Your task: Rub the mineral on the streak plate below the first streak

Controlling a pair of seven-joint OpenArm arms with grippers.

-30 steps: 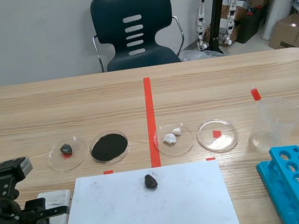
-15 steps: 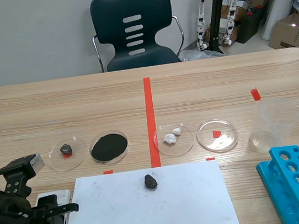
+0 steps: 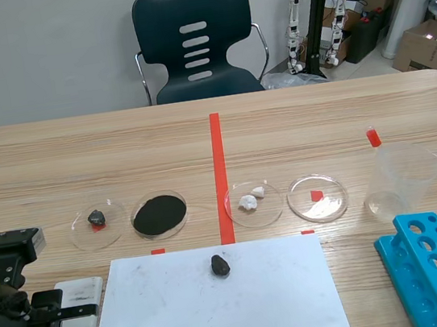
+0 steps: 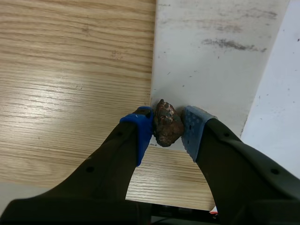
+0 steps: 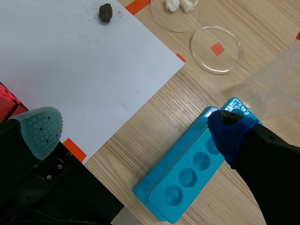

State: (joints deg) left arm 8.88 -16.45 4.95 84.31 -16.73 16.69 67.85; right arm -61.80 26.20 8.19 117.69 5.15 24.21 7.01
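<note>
A small reddish-brown mineral [image 4: 167, 123] is pinched between the blue-padded fingers [image 4: 140, 129] of the left gripper [image 4: 167, 130], which are closed on it from both sides. The mineral sits at the edge of the white streak plate [image 4: 206, 70] nearest the gripper, close to one corner; whether it touches the plate cannot be told. Ahead of it, well apart, a grey streak [image 4: 232, 44] runs across the plate.

The streak plate lies on the wooden tabletop [image 3: 78, 150], at the robot's near left. A large white sheet [image 3: 215, 314] lies just beside it on the right. A dark rock [image 3: 220, 265] rests on the far part of that sheet.

Beyond the sheet stands a row of four clear dishes: one with a dark stone [image 3: 97, 223], one filled with black powder [image 3: 159, 213], one with white pieces [image 3: 253, 202], and one over a red mark [image 3: 317, 198].

To the right stand a clear plastic beaker [image 3: 404, 178] and, nearer the robot, a blue tube rack [image 3: 434, 275]. The right gripper [image 5: 136, 130] hangs above the rack's end and the sheet's corner, its fingers [image 5: 40, 129] spread wide with nothing between them.
</note>
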